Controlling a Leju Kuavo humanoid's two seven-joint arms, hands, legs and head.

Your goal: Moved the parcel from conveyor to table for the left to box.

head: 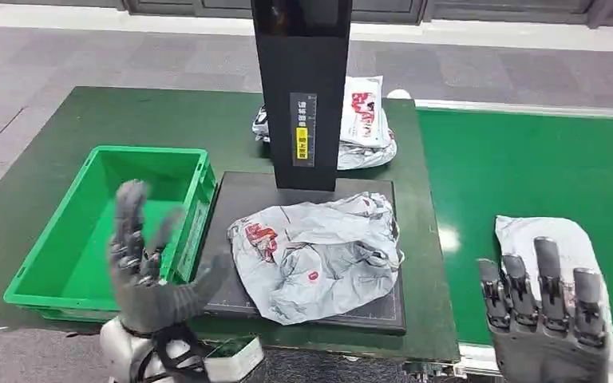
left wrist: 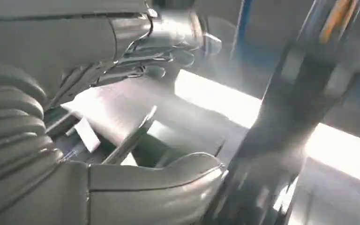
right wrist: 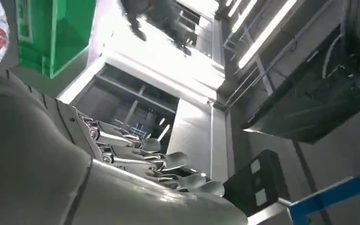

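I see the grey parcel (head: 316,257) lying crumpled on the black plate (head: 235,191) at bench centre; my left hand (head: 148,267) hovers at nine o'clock, right hand (head: 544,315) at four, fingers spread, empty.

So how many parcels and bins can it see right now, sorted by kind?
Grey plastic mailer parcels: at least 4, one crumpled on the black scale plate, at least two behind the black post, one on the green conveyor under the right hand
Green plastic crates: 1
Total: at least 5
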